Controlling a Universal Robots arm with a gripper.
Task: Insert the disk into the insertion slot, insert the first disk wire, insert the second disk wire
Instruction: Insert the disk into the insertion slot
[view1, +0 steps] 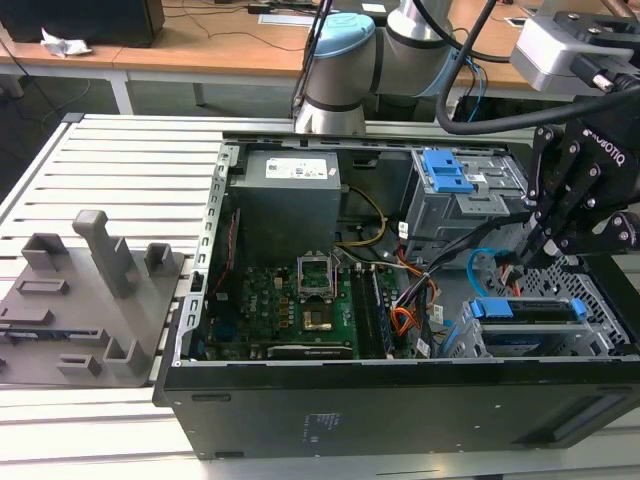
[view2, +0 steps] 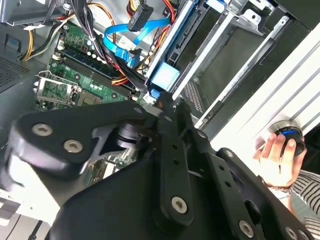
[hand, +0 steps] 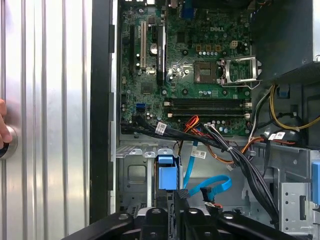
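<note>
An open computer case (view1: 400, 385) lies on a slatted metal surface (view1: 120, 170). In it are one green motherboard (view1: 290, 305), one grey power supply box (view1: 285, 195) and two drive cages. The taller cage (view1: 465, 200) carries a blue latch (view1: 445, 172). The low perforated one is the insertion slot (view1: 600, 305). The single disk (view1: 530, 311) sits in that slot, its blue carrier along the upper edge; the carrier's end shows in the first wrist view (hand: 166, 175), just beyond the fingertips. The gripper (view1: 522, 258) hangs at the case's end on the exterior view's right, between the taller cage and the slot, close over the near end of the disk. In both wrist views its fingers (hand: 165, 215) stand drawn together; whether a plug is pinched at the tips I cannot tell. Two wires lie nearby. The first disk wire (view2: 121, 80) is a red-orange bundle running up toward the fingertips. The second disk wire (hand: 215, 185) is a light-blue flat cable looping just beside the gripper. A thick black cable bundle (hand: 200, 137) crosses between the motherboard and the slot, crowding the space around both wires. Outside the case, on the exterior view's left, one grey fixture (view1: 90, 290) with upright pegs rests on the surface. One person's hand (view2: 277, 155) rests on a round knob (view2: 290, 135).
</note>
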